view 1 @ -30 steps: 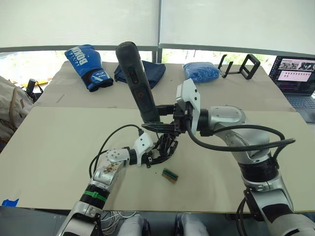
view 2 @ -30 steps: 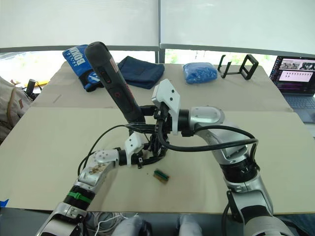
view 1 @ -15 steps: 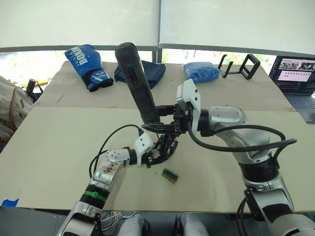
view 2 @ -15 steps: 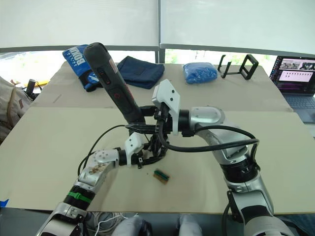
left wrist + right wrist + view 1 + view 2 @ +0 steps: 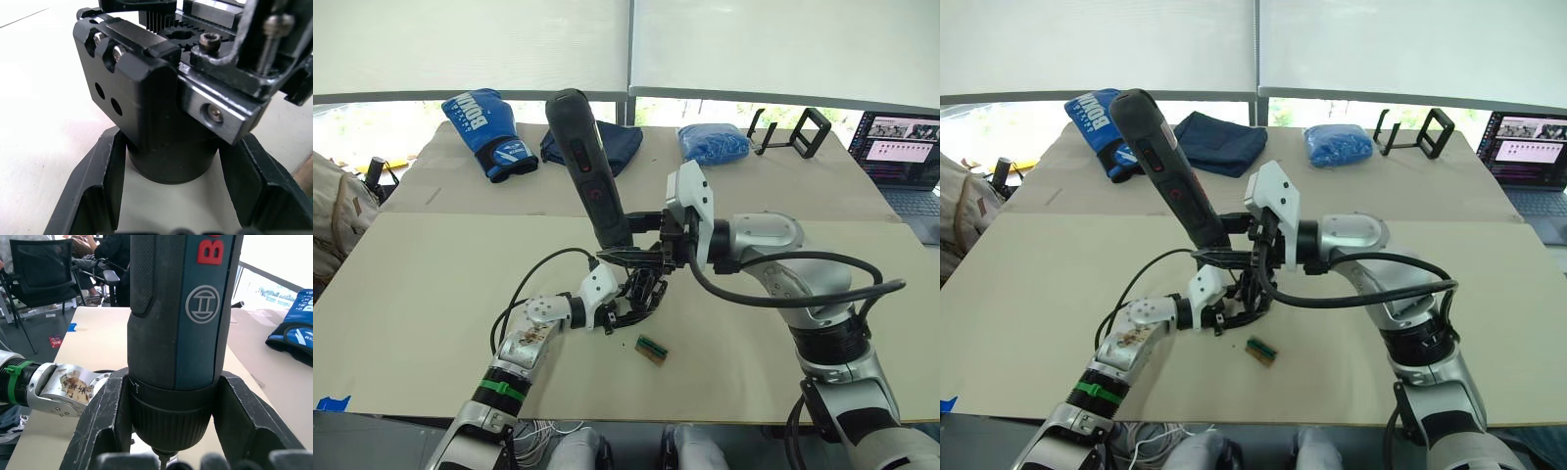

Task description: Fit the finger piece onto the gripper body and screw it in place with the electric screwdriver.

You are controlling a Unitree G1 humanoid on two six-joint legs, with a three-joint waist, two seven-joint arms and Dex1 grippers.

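Gripper body gripped between left hand fingers

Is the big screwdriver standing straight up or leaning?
Leaning. The electric screwdriver tilts toward the robot's left, its bit end down over the gripper body.

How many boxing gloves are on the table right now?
1. The blue boxing glove lies at the far left of the table, beside the dark blue cloth. A second could be hidden behind the electric screwdriver.

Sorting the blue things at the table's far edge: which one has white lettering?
The boxing glove, farthest left. The dark navy cloth and the crumpled light-blue bundle show no lettering.
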